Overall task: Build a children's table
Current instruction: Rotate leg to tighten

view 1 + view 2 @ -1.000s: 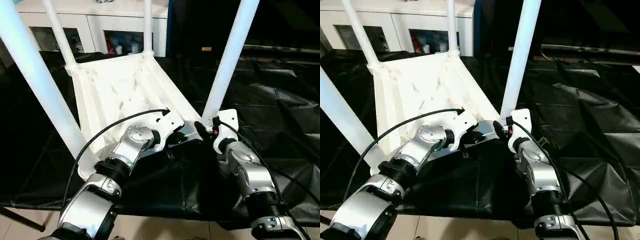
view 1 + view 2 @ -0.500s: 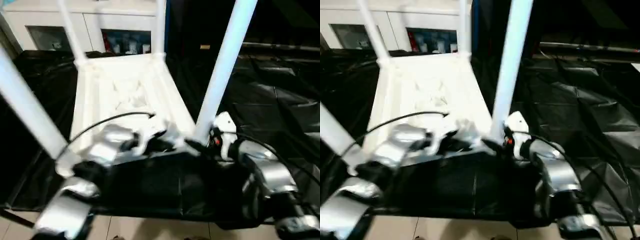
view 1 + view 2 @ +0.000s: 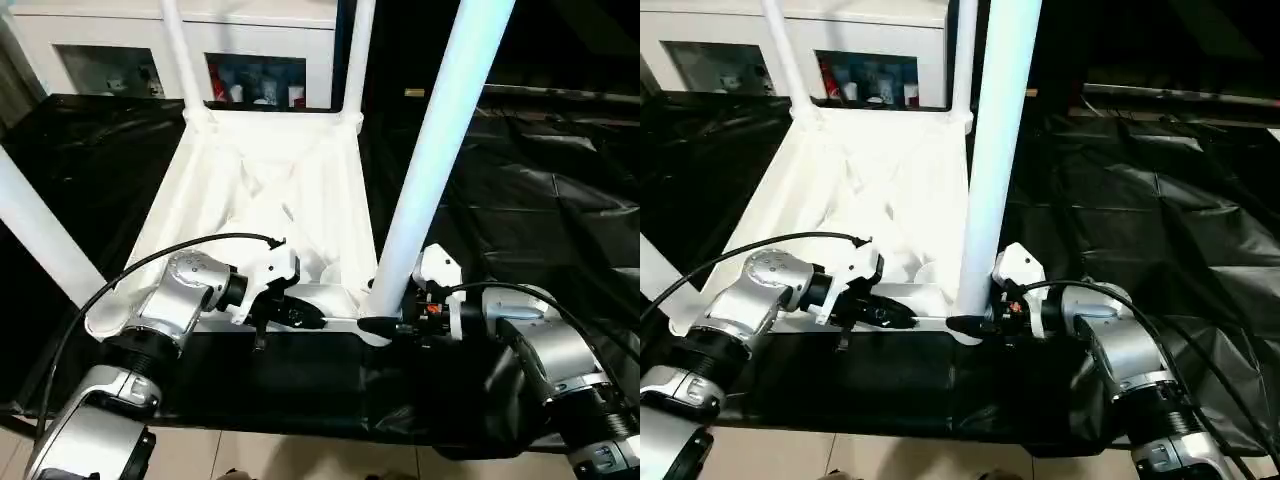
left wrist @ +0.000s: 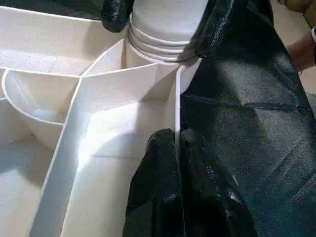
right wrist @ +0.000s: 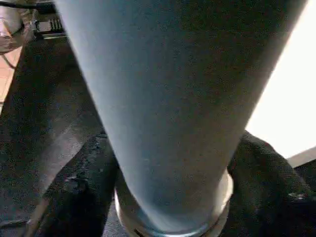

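Nearest, at the front edge of the black-draped table, the left tool is pinched together on the thin front rim wall of the upturned children's table, apparently to steady the top while the leg beside it is worked. Just beside it the right tool stands with its black fingers on either side of the base of the near right leg; whether they press it cannot be told. That leg rises upright from its round corner socket, smooth, tapered, matte white plastic with ringed threads at the foot. The underside shows thin moulded ribs and a curved pocket. A near left leg and two slimmer-looking far legs stand at the other corners. Beyond is a white cabinet.
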